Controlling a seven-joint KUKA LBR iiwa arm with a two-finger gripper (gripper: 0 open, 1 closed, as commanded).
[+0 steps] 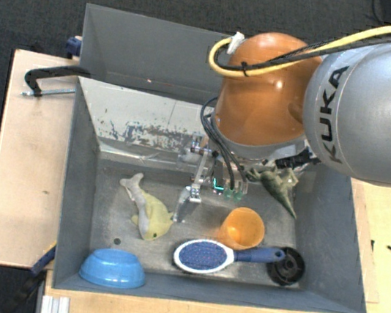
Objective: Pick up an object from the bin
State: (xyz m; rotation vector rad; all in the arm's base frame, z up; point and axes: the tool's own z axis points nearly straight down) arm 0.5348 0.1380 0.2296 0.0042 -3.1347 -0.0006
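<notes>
- The gripper [208,205] hangs low in the grey metal bin [75,191], just up and left of the orange plastic cup [243,227]. Its claw looks parted, and nothing sits between the jaws.
- The pale yellow soft toy fish [147,214] lies left of the cup. It is the thing nearest the gripper, with one silver finger [188,201] just beside its flank.
- If the claw closes from here, I judge it would likely catch only bare floor between the toy and the cup. It could also nudge the toy sideways rather than straddle it.
- A soft, rounded body may squash and slip out of a shallow pinch near its edge.
- If the gripper drifts towards the cup, the far jaw could clip the rim and roll the cup away.
- The white-rimmed blue oval brush [202,256] lies just below the cup. A low sweep could drag its head along.
- The olive-green pointed toy [281,186], up and right of the cup, sits close under the wrist and could be knocked.
</notes>
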